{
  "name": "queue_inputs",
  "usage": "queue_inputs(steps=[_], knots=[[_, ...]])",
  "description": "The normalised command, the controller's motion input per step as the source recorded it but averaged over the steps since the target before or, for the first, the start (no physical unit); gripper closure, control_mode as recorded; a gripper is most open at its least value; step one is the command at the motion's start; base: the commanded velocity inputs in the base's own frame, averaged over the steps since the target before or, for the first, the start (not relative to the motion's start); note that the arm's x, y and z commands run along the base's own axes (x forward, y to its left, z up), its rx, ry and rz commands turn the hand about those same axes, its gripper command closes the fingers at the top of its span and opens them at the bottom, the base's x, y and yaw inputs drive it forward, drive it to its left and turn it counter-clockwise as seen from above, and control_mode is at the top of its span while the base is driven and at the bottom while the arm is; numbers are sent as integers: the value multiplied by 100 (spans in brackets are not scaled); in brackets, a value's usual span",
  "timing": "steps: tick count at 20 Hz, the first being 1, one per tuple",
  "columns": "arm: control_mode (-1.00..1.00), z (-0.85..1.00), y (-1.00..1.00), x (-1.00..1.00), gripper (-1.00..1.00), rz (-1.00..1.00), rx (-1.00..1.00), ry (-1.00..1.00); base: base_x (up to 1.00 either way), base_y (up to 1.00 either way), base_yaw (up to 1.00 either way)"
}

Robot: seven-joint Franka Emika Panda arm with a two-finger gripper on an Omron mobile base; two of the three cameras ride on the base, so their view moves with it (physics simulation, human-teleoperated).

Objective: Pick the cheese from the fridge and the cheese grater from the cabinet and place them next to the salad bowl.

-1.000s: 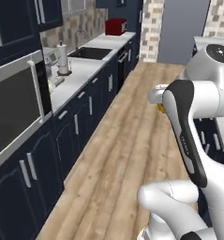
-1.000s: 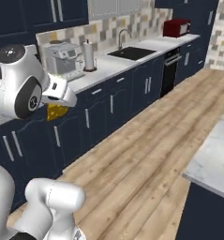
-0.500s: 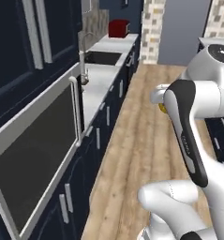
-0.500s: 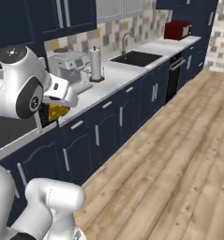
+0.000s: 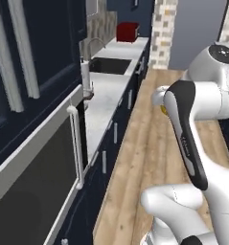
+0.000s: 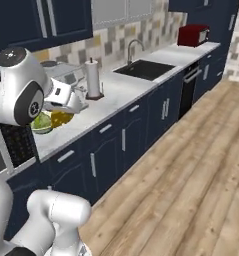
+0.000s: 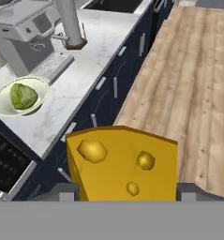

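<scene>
The cheese (image 7: 123,164), a yellow-orange wedge with holes, sits between my two dark fingertips (image 7: 66,191), and my gripper (image 7: 127,190) is shut on it. From the right base view the cheese (image 6: 61,119) hangs under the gripper (image 6: 67,113), above the counter's front edge and just right of the salad bowl (image 6: 39,130). The pale salad bowl (image 7: 1,108) with its green lettuce stands on the marble counter, left of the cheese. A sliver of cheese (image 5: 163,109) peeks from behind my arm. The fridge and the cheese grater are out of view.
A grey coffee machine (image 7: 26,35) stands behind the bowl, with a paper towel roll (image 6: 93,77) beside it. Farther along the counter are a sink (image 6: 143,69) and a red toaster (image 6: 193,35). Navy cabinets line the counter; wooden floor (image 7: 197,93) spreads to the right.
The base has driven along the counter, so both base views have shifted and the salad bowl has come into sight. The cheese stays in my gripper.
</scene>
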Motion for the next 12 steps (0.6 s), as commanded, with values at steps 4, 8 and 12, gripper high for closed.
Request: queue_inputs(steps=[4,8,12], knots=[[100,0,0,0,100,0,0,0,90,-62,0],[100,0,0,0,100,0,0,0,100,-31,10],[100,0,0,0,100,0,0,0,87,-32,35]])
